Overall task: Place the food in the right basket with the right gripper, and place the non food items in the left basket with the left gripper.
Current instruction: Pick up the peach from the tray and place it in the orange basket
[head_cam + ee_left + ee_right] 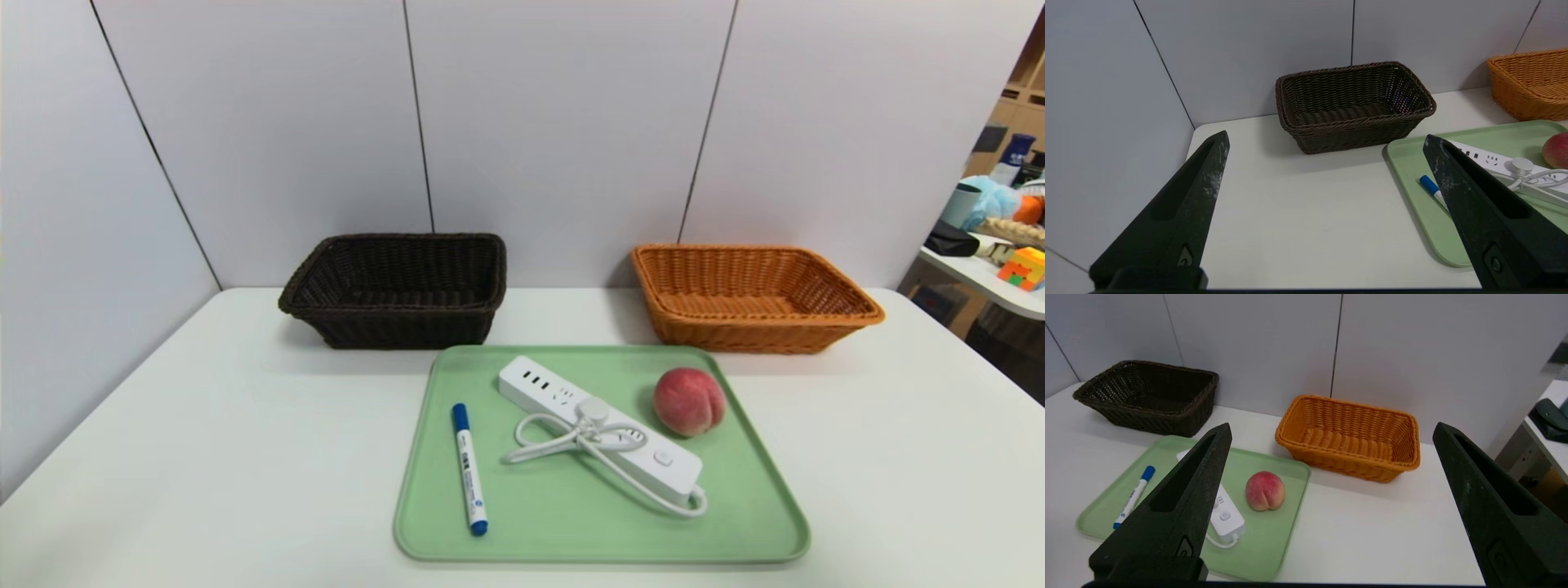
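Above the near left part of the tabletop (204, 457), the left gripper (1327, 141) hangs with its black wedge fingers (1184, 204) spread wide apart, holding nothing. Over the right side, the right gripper (1331, 430) is likewise spread and bare. Bare white tabletop lies between each gripper and the baskets. A smooth green tray (571, 539) with rounded corners sits at the middle of the near edge. On it lie a white marker (469, 469) with blue cap, a white power strip (620, 445) with looped cord, and a fuzzy pinkish-red creased peach (690, 401) by the tray's right edge. Along the far edge stand the dark brown wicker basket (396, 290) and the orange wicker basket (751, 298), well apart.
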You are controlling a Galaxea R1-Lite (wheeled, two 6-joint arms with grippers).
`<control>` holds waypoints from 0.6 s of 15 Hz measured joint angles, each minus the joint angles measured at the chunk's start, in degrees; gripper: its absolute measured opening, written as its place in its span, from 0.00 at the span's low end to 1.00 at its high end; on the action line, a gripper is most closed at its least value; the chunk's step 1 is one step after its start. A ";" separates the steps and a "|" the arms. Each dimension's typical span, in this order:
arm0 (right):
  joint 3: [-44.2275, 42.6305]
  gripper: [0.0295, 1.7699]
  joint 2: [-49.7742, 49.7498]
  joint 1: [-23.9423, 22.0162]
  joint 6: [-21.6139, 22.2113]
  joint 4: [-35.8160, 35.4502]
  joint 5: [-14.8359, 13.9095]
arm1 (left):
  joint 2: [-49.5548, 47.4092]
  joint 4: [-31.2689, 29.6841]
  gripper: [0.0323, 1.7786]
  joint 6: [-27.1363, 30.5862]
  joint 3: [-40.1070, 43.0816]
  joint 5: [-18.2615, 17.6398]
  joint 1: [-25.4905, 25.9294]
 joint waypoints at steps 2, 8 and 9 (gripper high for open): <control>-8.79 0.96 8.09 3.00 -0.63 5.60 0.28 | 7.61 -0.23 0.95 2.95 -3.74 0.63 -0.05; -23.53 0.96 29.55 14.42 1.71 19.81 -6.58 | 22.99 2.32 0.95 4.66 -9.24 1.97 -1.76; -24.70 0.96 32.50 16.10 3.36 21.41 -7.00 | 24.87 3.08 0.95 4.25 -9.68 2.95 -2.78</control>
